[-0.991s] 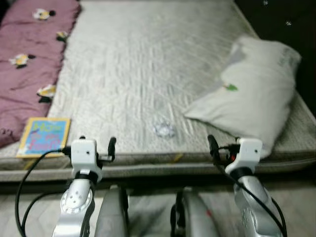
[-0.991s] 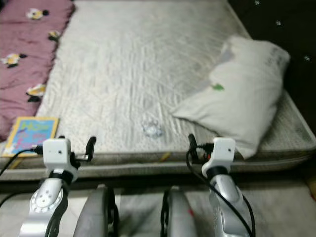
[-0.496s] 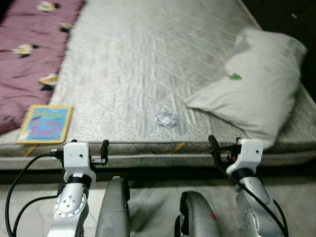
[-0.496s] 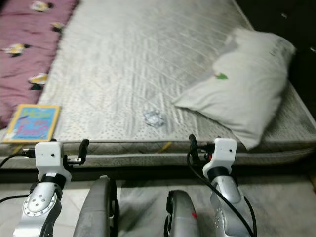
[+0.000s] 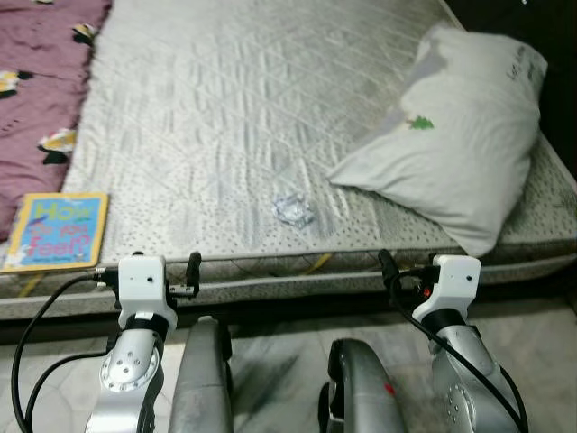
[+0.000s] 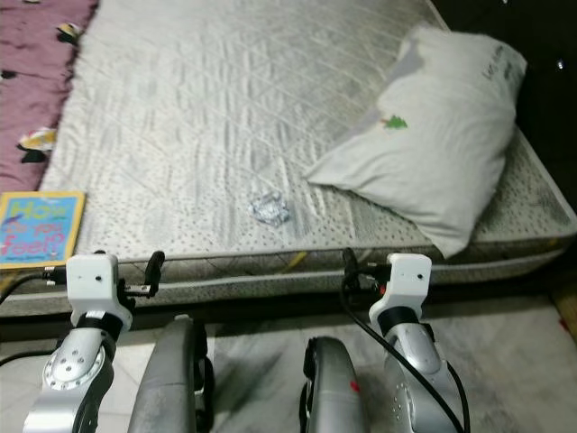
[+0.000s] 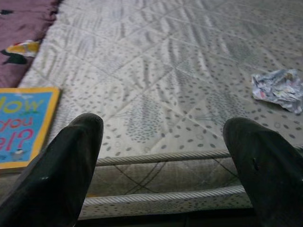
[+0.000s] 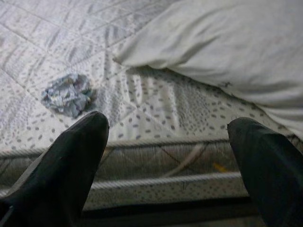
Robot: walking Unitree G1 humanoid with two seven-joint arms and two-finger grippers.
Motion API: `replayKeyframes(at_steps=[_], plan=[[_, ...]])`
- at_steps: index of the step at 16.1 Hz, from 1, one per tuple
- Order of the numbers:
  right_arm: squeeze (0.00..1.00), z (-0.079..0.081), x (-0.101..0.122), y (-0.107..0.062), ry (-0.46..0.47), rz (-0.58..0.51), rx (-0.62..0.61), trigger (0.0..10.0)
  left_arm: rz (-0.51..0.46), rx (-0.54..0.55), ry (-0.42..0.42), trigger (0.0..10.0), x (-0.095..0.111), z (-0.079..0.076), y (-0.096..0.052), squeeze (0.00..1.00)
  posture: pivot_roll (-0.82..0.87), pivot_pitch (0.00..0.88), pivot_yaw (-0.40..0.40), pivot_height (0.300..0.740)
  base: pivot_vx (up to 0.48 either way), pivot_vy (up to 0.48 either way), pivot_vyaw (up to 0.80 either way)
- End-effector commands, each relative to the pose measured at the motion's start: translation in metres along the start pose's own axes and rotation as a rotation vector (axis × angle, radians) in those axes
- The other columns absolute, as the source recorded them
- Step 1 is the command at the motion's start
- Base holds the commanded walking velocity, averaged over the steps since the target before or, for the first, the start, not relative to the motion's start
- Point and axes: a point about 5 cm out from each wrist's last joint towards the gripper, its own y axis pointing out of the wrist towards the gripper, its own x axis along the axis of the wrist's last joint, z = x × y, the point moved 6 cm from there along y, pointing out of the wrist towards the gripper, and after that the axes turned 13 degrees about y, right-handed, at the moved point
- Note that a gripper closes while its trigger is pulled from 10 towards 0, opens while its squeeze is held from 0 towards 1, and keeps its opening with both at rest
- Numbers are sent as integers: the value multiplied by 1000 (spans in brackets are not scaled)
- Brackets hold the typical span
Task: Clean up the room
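Note:
A small crumpled paper wad (image 5: 293, 209) lies on the grey quilted mattress (image 5: 234, 108), near its front edge. Left of it, a yellow and blue picture book (image 5: 56, 230) rests at the mattress's front left corner. A large white pillow (image 5: 460, 135) lies on the right side. My left gripper (image 7: 165, 137) is open just in front of the bed edge, between the book (image 7: 19, 125) and the wad (image 7: 279, 89). Also open at the bed edge, my right gripper (image 8: 168, 137) has the wad (image 8: 66, 94) ahead on one side and the pillow (image 8: 213, 47) beyond. Both hold nothing.
A purple blanket (image 5: 36, 90) with cartoon prints covers the left side of the bed. Pale tiled floor (image 5: 279, 370) lies between me and the bed frame. Dark space borders the bed on the far right.
The whole picture has shifted, so the camera has moved; the bed now sits a little further left in view. Both grippers stay open before the bed edge, holding nothing.

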Motion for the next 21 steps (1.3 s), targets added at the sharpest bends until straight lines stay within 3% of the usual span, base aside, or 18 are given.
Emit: replayKeyframes(at_steps=[1, 3, 8, 21], plan=[[0, -1, 0, -2, 6, 11, 1, 10000, 13, 7, 7, 10000, -2, 3, -3, 0, 5, 268, -13, 590, 0, 0, 0], [0, 0, 1, -1, 10, 10, 7, 10000, 13, 9, 6, 10000, -2, 3, -3, 0, 7, 271, -16, 566, 0, 0, 0], [0, 7, 2, 4, -4, 12, 49, 10000, 5, 11, -4, 10000, 1, 4, -1, 0, 14, 260, -15, 566, 0, 0, 0], [0, 20, 2, 5, -6, 15, 125, 10000, -7, -14, -23, 10000, 4, 0, 2, 0, 14, 255, -18, 566, 93, 0, 385]])
